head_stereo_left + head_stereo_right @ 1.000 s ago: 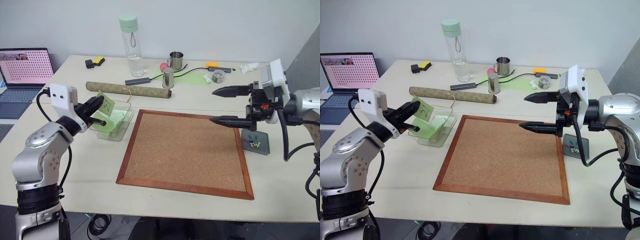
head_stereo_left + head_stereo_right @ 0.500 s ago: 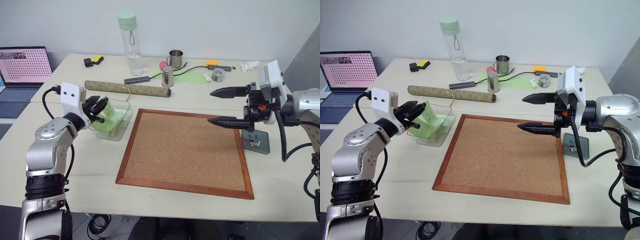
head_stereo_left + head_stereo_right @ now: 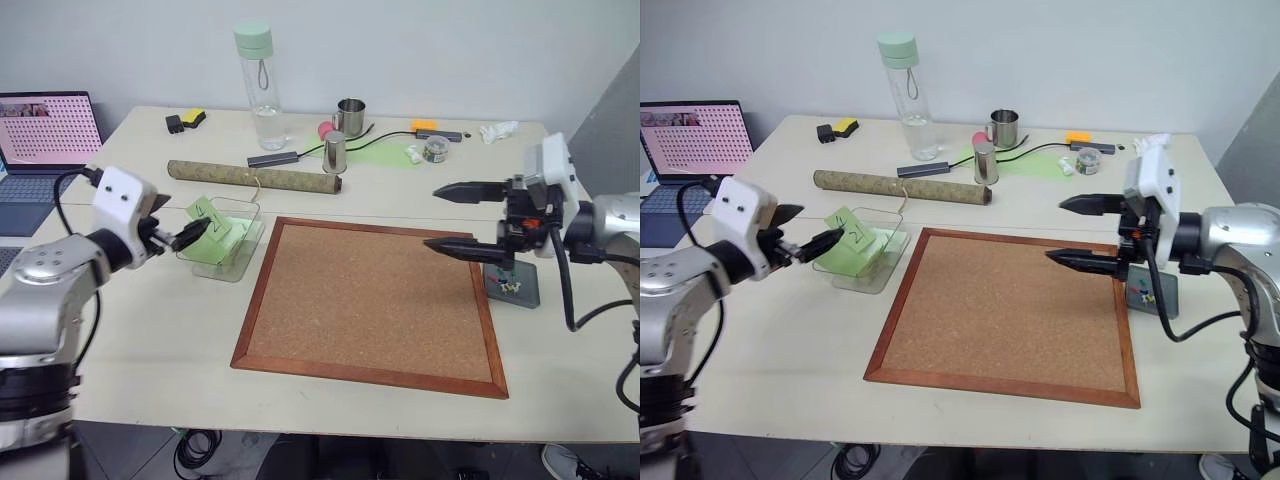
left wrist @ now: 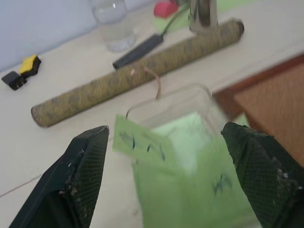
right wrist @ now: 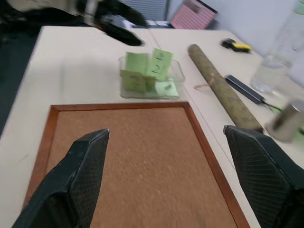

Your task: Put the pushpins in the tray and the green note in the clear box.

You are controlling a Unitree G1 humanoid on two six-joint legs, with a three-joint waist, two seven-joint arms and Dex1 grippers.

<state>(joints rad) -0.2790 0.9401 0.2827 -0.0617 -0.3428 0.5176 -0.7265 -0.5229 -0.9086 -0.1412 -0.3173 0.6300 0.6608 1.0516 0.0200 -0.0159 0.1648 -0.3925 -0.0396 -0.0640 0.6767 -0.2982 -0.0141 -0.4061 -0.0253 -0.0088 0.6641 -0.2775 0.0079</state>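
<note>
The green note (image 3: 209,213) with a dark handwritten mark leans upright inside the clear box (image 3: 256,222), on top of other green notes. My left gripper (image 3: 807,227) is open just left of the box, its fingers (image 4: 81,173) apart from the note (image 4: 138,142). Over the cork board's right edge my right gripper (image 3: 431,216) hangs open and holds nothing. Behind it at the board's right side sits the dark grey tray (image 3: 526,289), with a few coloured pushpins (image 3: 511,287) in it. The box and its notes (image 5: 151,75) lie far ahead of the right gripper.
A wood-framed cork board (image 3: 375,305) fills the table's middle. A rolled mat (image 3: 255,178) lies behind the box. Farther back stand a clear bottle (image 3: 256,75) and two metal cups (image 3: 336,155). A laptop (image 3: 45,135) sits at the far left.
My left gripper opened, let go of the green note and drew back to the left; the note now rests in the clear box. My right gripper shifted slightly right.
</note>
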